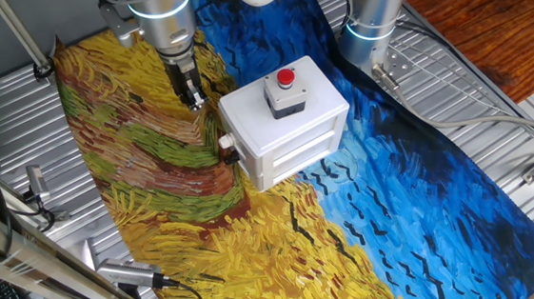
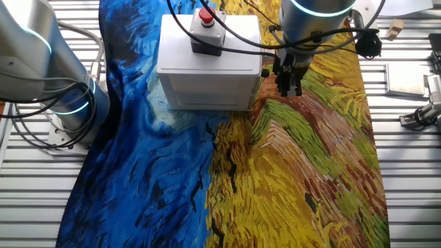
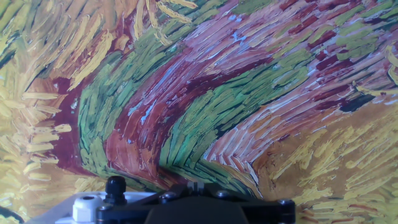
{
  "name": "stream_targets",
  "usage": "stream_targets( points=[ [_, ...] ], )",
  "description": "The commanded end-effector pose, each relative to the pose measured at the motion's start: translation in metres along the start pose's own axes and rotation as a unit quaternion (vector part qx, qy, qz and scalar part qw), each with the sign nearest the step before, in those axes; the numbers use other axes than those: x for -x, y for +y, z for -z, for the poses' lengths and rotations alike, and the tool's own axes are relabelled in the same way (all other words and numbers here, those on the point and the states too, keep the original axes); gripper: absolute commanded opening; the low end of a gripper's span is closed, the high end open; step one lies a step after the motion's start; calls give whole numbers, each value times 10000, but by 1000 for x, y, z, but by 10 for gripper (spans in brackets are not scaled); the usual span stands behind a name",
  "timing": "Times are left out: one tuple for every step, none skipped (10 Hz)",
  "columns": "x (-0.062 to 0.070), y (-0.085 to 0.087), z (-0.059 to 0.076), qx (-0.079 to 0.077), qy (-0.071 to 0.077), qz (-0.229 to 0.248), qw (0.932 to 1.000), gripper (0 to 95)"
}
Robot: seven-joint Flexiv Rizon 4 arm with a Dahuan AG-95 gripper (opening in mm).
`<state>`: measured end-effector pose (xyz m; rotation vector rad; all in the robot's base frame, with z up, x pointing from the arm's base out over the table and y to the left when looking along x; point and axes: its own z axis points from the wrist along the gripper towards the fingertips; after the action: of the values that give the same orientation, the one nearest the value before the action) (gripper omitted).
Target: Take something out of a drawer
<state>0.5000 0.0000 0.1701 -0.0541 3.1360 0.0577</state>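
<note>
- Painted cloth [image 1: 256,255], a printed sheet of yellow, green, maroon and blue brushstrokes, lies closest to the fixed cameras and covers the ribbed metal table [image 2: 406,172].
- Filling my hand view is the same cloth, with green and maroon swirls directly under me; at the bottom edge I see the dark body of my own hand and a corner of the white plastic box [image 3: 87,208] with a black cable fitting on it.
- My two-finger gripper [image 1: 194,100] points straight down at the cloth, just beside the box's cable-fitting side. It hangs above the cloth, apart from the box.
- My dark fingers [image 2: 288,81] look close together with nothing between them, but I cannot tell for certain whether they are fully closed.
- That white box [image 1: 284,124] stands on the cloth where the yellow meets the blue, with a grey switch housing carrying a red round push button [image 1: 286,78] on its top.
- On the box face turned toward my gripper sit a white and a black cable fitting, sticking out toward me.
- I see no small tan wooden block anywhere on the cloth; it lies on the metal table, off the cloth.
- A second silver arm base with a glowing blue ring [image 1: 371,17] stands on the far side of the box from my gripper.
- Black cables [image 2: 234,41] hang from the arm, above the box top.
</note>
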Motion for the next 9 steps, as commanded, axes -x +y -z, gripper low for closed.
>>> stream_targets(
  points=[
    [0,0,0,-10,9,22,10000,0],
    [0,0,0,-8,11,56,10000,0],
    [0,0,0,-2,4,282,9996,0],
    [-1,0,0,-6,8,438,9990,0],
    [-1,0,0,-2,7,621,9981,0],
    [-2,0,0,2,1,998,9950,0],
    [-2,0,0,-4,4,1041,9946,0],
    [-2,0,0,-15,7,1088,9941,0],
    [-2,0,0,-75,15,1039,9946,0]
  ],
)
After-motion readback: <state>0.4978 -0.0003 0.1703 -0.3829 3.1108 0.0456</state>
